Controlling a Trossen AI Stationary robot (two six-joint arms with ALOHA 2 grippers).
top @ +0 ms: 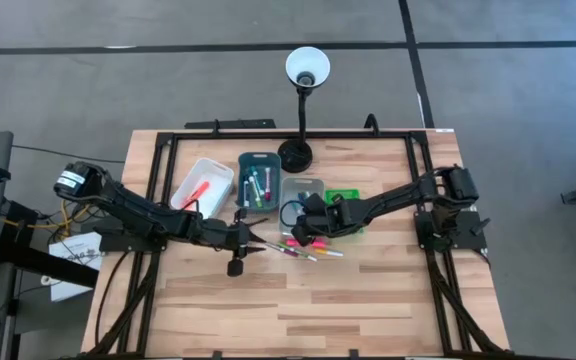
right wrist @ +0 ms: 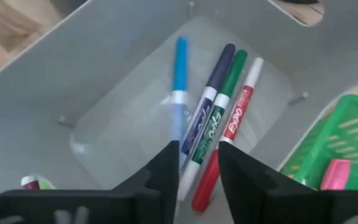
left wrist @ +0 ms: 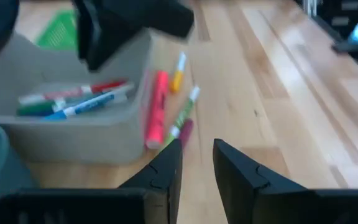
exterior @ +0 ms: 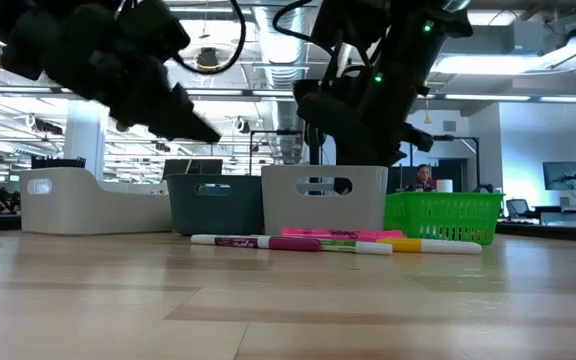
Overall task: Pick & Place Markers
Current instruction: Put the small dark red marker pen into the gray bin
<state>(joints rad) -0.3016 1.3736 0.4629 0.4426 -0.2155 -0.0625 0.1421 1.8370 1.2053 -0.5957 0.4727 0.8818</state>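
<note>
Several markers [top: 305, 249] lie flat on the wooden table just in front of the grey tray [top: 303, 188]; in the low view these markers [exterior: 318, 242] show pink, green and yellow. More markers [right wrist: 219, 118], blue, dark blue, green and red, lie on the floor of the grey tray [right wrist: 104, 93]. My right gripper [right wrist: 197, 165] hangs open right above them, pointing steeply down into the tray, with nothing between its fingers. My left gripper [left wrist: 197, 155] is open and stands well above the table, to the left of the loose markers [left wrist: 166, 112].
A white tray [top: 203, 183] with a red marker and a dark teal tray [top: 258, 178] with markers stand left of the grey one. A green basket [top: 346, 197] stands to its right, holding a pink marker [right wrist: 335, 174]. A desk lamp [top: 301, 110] rises behind the trays.
</note>
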